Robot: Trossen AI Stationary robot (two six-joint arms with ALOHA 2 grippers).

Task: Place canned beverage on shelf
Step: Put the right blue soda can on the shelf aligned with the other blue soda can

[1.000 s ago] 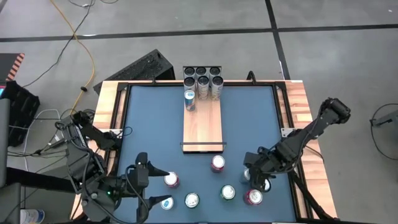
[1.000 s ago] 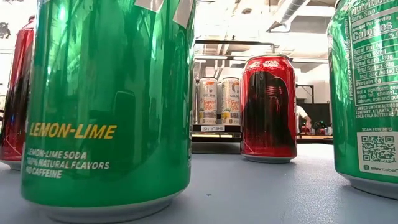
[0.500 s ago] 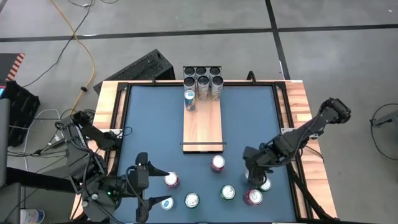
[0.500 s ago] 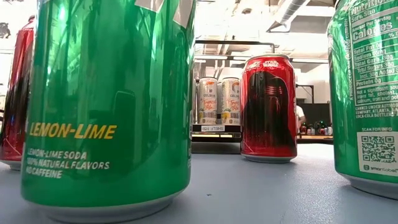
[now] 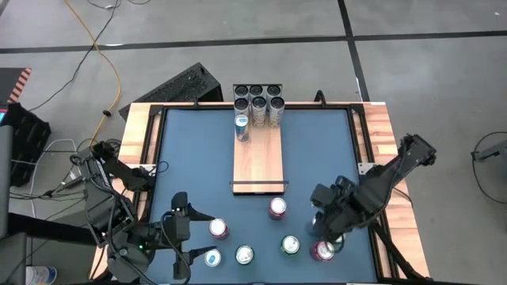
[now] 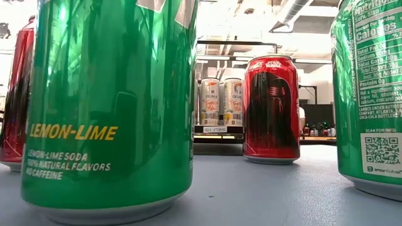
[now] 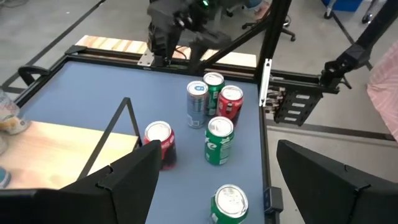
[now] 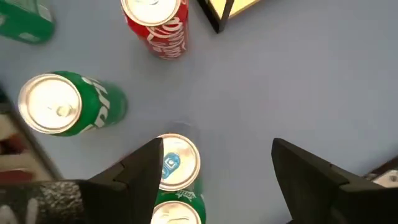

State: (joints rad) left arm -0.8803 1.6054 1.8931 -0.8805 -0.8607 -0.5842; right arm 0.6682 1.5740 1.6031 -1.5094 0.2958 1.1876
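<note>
The shelf (image 5: 257, 162) is a pale plank in the middle of the blue table, with several cans (image 5: 258, 104) at its far end. More cans stand on the table's near part: red ones (image 5: 276, 207) (image 5: 217, 229), a green one (image 5: 291, 245) and others. My right gripper (image 5: 326, 226) (image 8: 214, 180) hangs open above the near-right cans and points steeply down. A silver-blue can (image 8: 178, 163) stands below, beside one finger. My left gripper (image 5: 198, 235) (image 7: 217, 174) is open at the near left, raised above the table, holding nothing.
In the low view, green cans (image 6: 107, 107) (image 6: 370, 94) and a red can (image 6: 271, 108) stand close to the camera. A black wire rail (image 7: 121, 118) closes the shelf's near end. Pale wood strips (image 5: 380, 134) edge the table. Bare blue table lies on either side of the shelf.
My right gripper has risen above the near-right cans and tipped to point more steeply down, still open. The cans have stayed where they were.
</note>
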